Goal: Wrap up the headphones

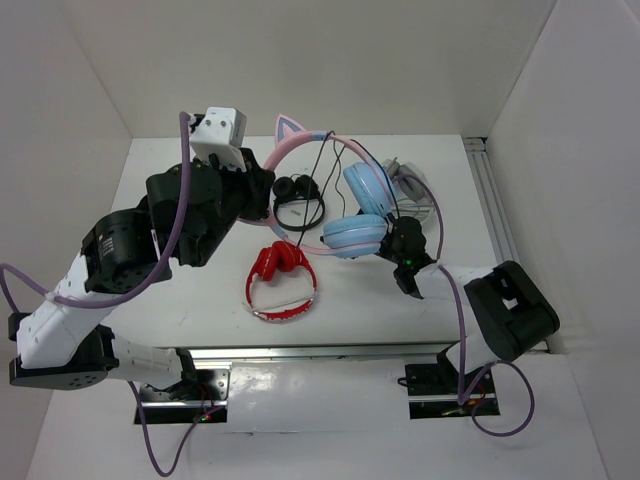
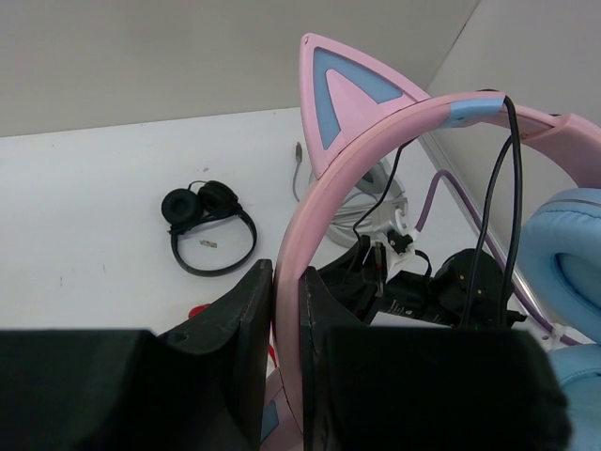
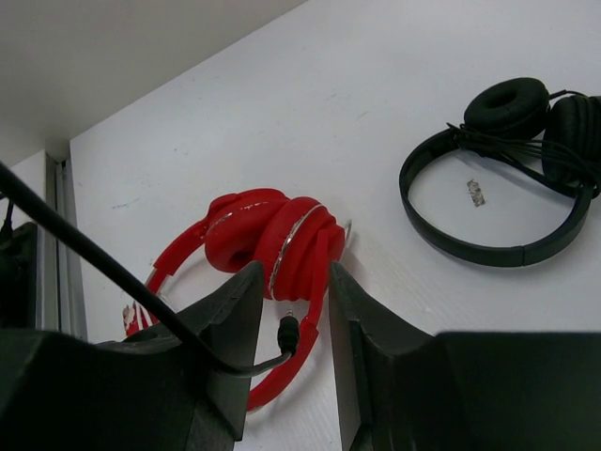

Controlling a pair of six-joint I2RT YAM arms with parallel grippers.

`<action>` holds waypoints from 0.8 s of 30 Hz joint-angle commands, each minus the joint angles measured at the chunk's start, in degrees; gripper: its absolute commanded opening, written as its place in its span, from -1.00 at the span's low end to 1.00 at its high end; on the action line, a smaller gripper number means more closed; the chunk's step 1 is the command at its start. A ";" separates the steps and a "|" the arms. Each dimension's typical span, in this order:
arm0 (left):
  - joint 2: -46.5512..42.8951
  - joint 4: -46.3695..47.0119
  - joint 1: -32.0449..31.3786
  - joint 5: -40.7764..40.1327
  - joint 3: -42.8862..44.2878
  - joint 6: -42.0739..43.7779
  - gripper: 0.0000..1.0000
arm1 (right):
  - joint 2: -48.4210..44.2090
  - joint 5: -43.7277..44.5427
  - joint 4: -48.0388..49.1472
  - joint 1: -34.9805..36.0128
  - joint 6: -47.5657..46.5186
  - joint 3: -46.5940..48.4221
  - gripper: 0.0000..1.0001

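Left wrist view shows the left hand point(image 2: 285, 282) pressed tight on the pink band point(image 2: 376, 132) of the headphones point(image 2: 573, 254), with one finger on each side of it. The band comes up out of the hand and bends over to the right. A pink and blue cat ear point(image 2: 343, 89) sticks up from it. The thin black cable point(image 2: 514, 178) hangs over the band in two lines. A light blue ear cup shows at the right edge.

From the top camera, the headphones point(image 1: 352, 233) stretch long ways from left to right over the middle of the white tabletop point(image 1: 360, 300). The round top of the band is on the left, in the left hand point(image 1: 255, 190). The two blue cups are on the right. The cat ears point toward the back wall.

The right hand point(image 1: 405, 250) is just beside the nearer blue cup. In the right wrist view, the right hand point(image 3: 293, 287) has its fingers partway apart. The cable point(image 3: 94, 268) comes down across one finger, and its plug point(image 3: 288, 331) sits in the gap between them. I cannot tell if a finger touches the plug.

Red headphones point(image 3: 272, 244) lie on the tabletop under that hand. Black headphones point(image 1: 298, 190) lie flat inside the curve of the pink band.
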 commanded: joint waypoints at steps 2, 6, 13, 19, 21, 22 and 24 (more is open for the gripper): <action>-1.99 7.77 -0.22 -1.12 1.96 -2.28 -1.00 | 0.79 0.10 3.82 0.40 -0.85 1.91 -0.17; -1.99 7.77 -0.22 -1.12 1.96 -2.28 -1.00 | 0.79 0.10 3.29 0.40 -0.86 1.38 -0.17; -1.99 7.77 -0.22 -1.12 2.48 -2.28 -1.00 | 1.32 0.10 3.12 0.93 -1.39 1.29 -0.20; -1.99 8.30 -0.22 -1.65 2.48 -2.28 -1.00 | 1.32 0.10 2.50 0.93 -1.39 1.29 -0.42; -1.99 8.30 -0.22 -1.65 2.48 -2.28 -1.00 | 0.79 0.10 2.50 0.93 -1.39 1.29 -0.62; -1.99 8.30 -0.22 -1.65 2.48 -2.28 -1.00 | 0.79 0.10 2.50 0.93 -1.39 1.29 -0.72; -1.99 8.30 -0.22 -1.65 2.48 -2.28 -1.00 | 0.79 0.10 2.50 0.93 -1.39 1.29 -0.78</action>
